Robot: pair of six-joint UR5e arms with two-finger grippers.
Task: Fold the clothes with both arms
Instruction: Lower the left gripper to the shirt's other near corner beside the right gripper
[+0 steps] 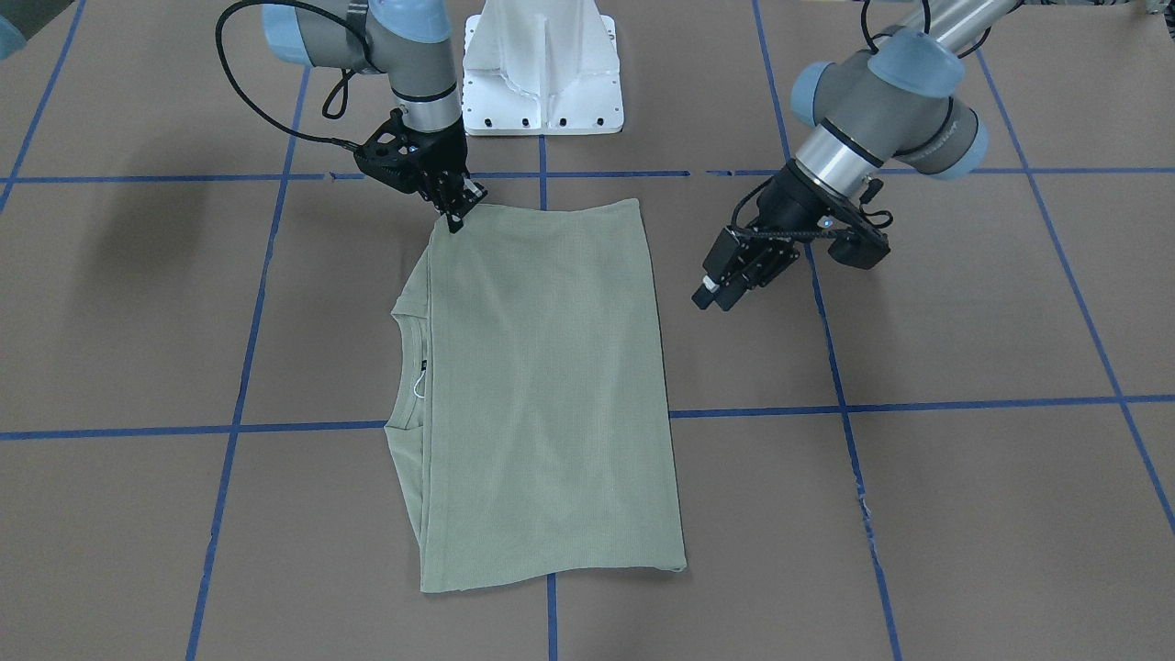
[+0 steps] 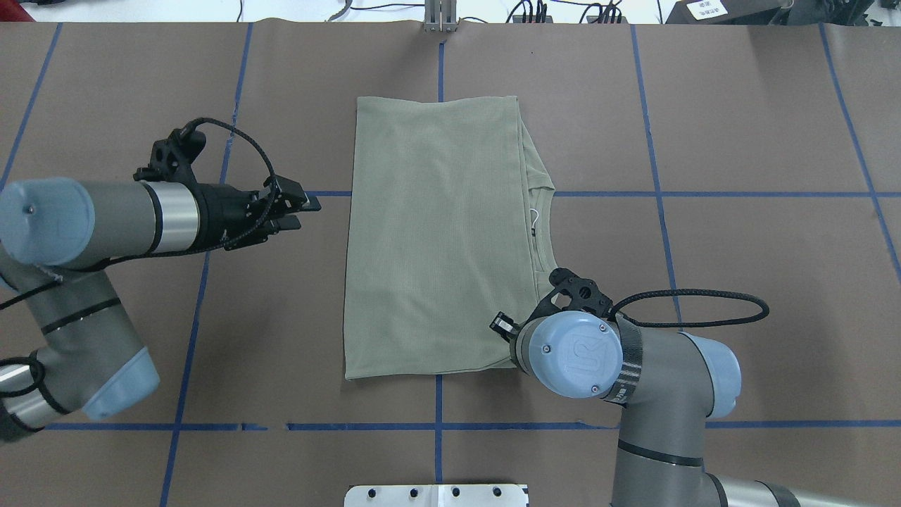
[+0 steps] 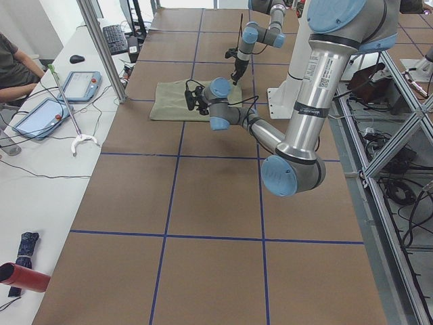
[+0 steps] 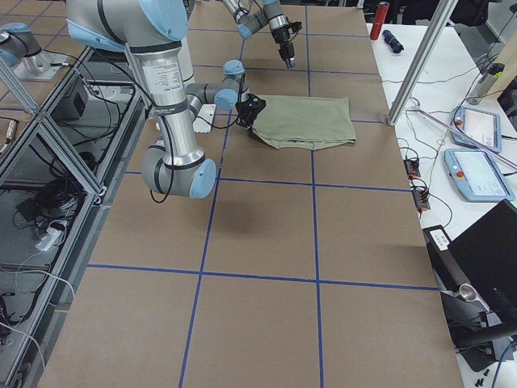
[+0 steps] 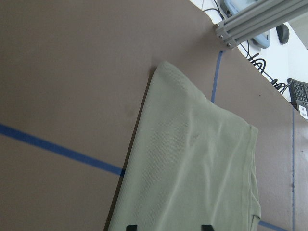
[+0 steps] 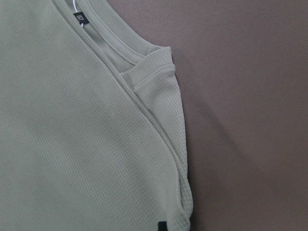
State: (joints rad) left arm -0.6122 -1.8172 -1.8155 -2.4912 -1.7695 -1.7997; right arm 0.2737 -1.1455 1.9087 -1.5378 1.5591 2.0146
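Observation:
The sage-green shirt [image 1: 542,386] [image 2: 436,239] lies folded into a flat rectangle at the table's middle. Its collar and black neck label [image 6: 81,18] peek out from under the top layer. My right gripper [image 1: 456,223] stands at the shirt's corner nearest the robot base, fingers together and pinched on the fabric's edge. The overhead view hides its tips under the wrist. One dark fingertip [image 6: 161,226] shows over the cloth. My left gripper [image 2: 304,213] [image 1: 711,296] hovers open beside the shirt's folded side, a short gap away, holding nothing; both fingertips [image 5: 131,227] show apart.
The white pedestal base [image 1: 542,73] stands just behind the shirt. Blue tape lines [image 2: 440,426] grid the brown tabletop. Beyond the far edge are an aluminium post [image 3: 101,47], tablets [image 3: 78,84], cables and a seated person's arm [image 3: 13,64].

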